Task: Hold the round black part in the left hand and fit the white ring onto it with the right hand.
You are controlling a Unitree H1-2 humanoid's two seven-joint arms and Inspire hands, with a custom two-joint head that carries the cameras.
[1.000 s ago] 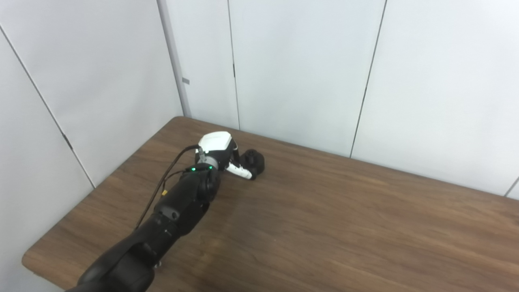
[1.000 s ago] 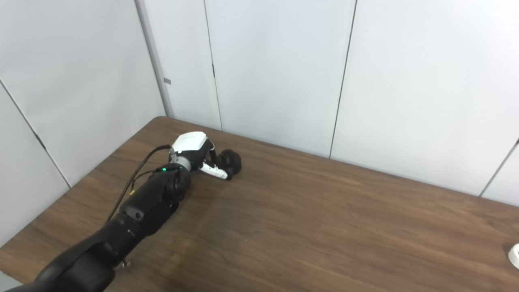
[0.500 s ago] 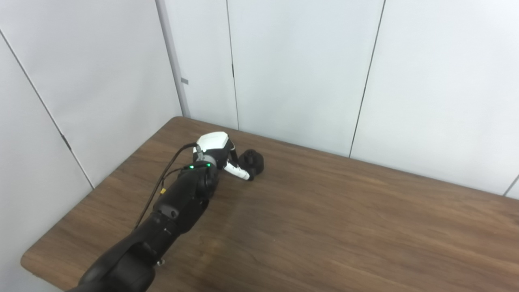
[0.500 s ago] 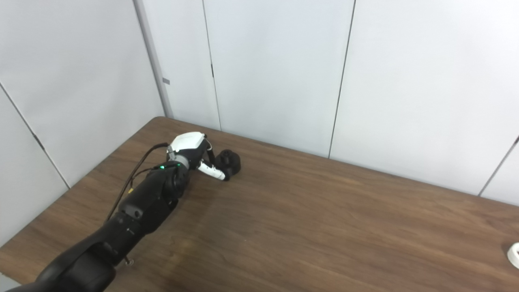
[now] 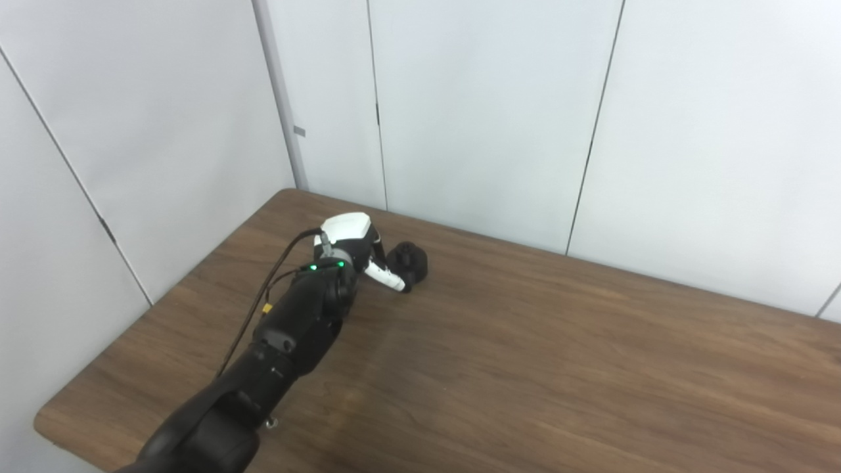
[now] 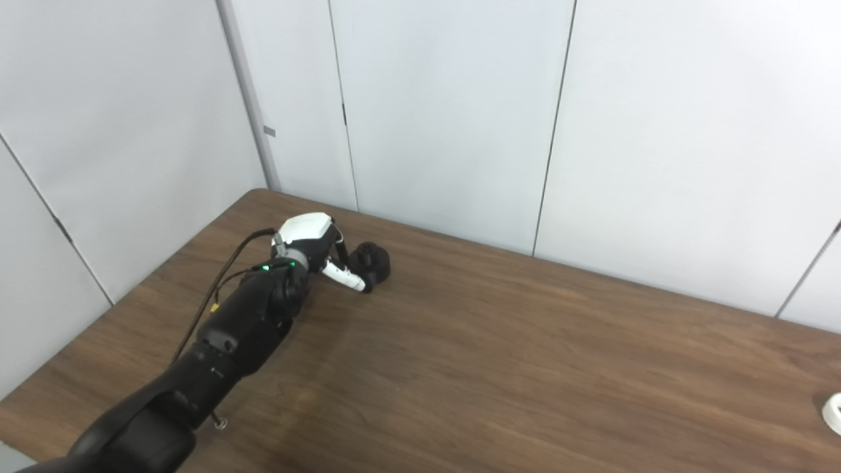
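The round black part (image 5: 412,257) rests on the brown table (image 5: 525,368) near its back left corner. My left hand (image 5: 358,244), with its white back up, is at the part's left side. Its white thumb (image 5: 387,277) lies against the part's front, and dark fingers stay at the part's left, so the hand doesn't look closed on it. The white ring (image 6: 833,412) lies at the table's far right, cut off by the picture's edge in the right eye view. My right hand is out of sight.
White wall panels (image 5: 486,118) stand right behind the table's back edge, close to the part. The table's left edge (image 5: 158,309) runs beside my left arm. A small screw-like bit (image 6: 221,424) sticks out from under my forearm.
My left arm has pushed slightly forward. The hand and the black part stay almost where they were.
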